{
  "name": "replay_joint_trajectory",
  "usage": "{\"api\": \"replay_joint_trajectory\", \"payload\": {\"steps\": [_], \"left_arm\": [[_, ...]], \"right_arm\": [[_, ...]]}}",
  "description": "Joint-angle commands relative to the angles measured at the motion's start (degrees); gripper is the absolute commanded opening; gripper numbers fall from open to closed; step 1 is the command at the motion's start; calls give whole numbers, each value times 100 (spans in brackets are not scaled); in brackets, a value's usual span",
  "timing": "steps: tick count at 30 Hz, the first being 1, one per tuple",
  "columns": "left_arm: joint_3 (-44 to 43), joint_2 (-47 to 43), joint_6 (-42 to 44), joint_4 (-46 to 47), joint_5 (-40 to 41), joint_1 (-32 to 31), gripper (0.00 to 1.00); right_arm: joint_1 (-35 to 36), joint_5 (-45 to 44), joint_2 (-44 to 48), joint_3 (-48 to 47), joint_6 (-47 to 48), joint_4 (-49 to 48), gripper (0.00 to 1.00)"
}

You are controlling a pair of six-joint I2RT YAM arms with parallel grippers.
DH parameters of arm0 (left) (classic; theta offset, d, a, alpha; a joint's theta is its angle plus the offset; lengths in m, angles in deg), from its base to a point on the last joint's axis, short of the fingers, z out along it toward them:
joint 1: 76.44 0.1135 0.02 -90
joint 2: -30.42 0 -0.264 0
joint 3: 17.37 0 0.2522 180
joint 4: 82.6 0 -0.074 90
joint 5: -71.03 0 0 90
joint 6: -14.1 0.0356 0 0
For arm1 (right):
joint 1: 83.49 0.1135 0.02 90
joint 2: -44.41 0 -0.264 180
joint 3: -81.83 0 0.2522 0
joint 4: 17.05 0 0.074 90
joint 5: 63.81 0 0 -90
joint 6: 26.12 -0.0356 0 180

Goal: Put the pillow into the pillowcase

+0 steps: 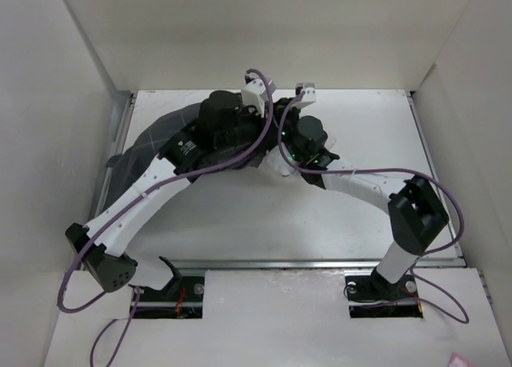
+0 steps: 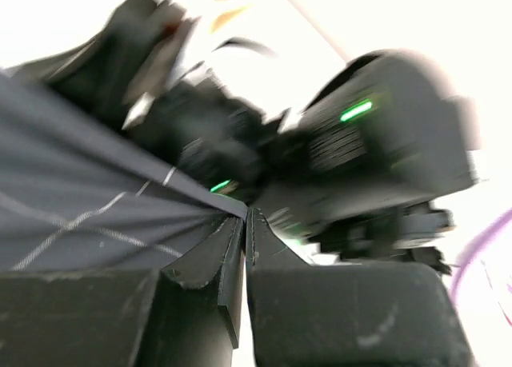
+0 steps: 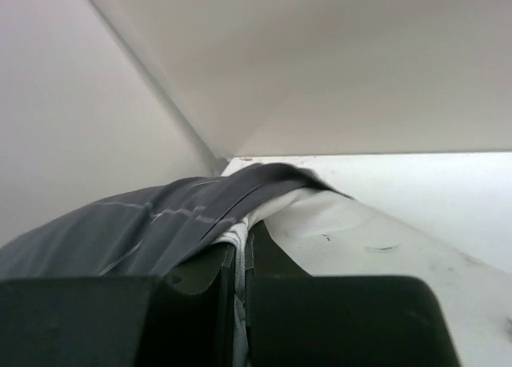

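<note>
Pillowcase (image 1: 142, 143) is held up off the tabletop (image 1: 240, 215), stretching from the left side to the middle, its mouth drawn partly over the pillow (image 3: 344, 231). We judge the sleeving about midway. The left end effector (image 2: 244, 223) and right end effector (image 3: 240, 255) each pinch its cloth. Next we would draw the hem further along the pillow.
</note>
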Motion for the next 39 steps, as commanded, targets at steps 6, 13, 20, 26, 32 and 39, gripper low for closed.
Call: {"api": "replay_joint_trajectory", "payload": {"steps": [6, 13, 20, 26, 32, 39], "left_arm": [[-944, 20, -519, 1300, -2508, -538, 0], [-620, 73, -448, 1141, -1569, -390, 0], [-951, 468, -203, 1326, -1111, -55, 0], [-2226, 1136, 201, 1265, -1112, 129, 0], [-1176, 716, 27, 1545, -1053, 243, 0], [2683, -577, -1114, 2161, -260, 367, 0]], "right_arm": [[366, -994, -472, -163, -515, -640, 0], [366, -1328, 142, 637, -700, -1414, 0], [366, -3603, 820, 576, -33, -719, 0], [85, -4510, 1575, 286, 346, -52, 0], [14, -3467, 1841, 347, 680, 210, 5], [14, -1121, 1120, 1234, -40, 599, 18]]}}
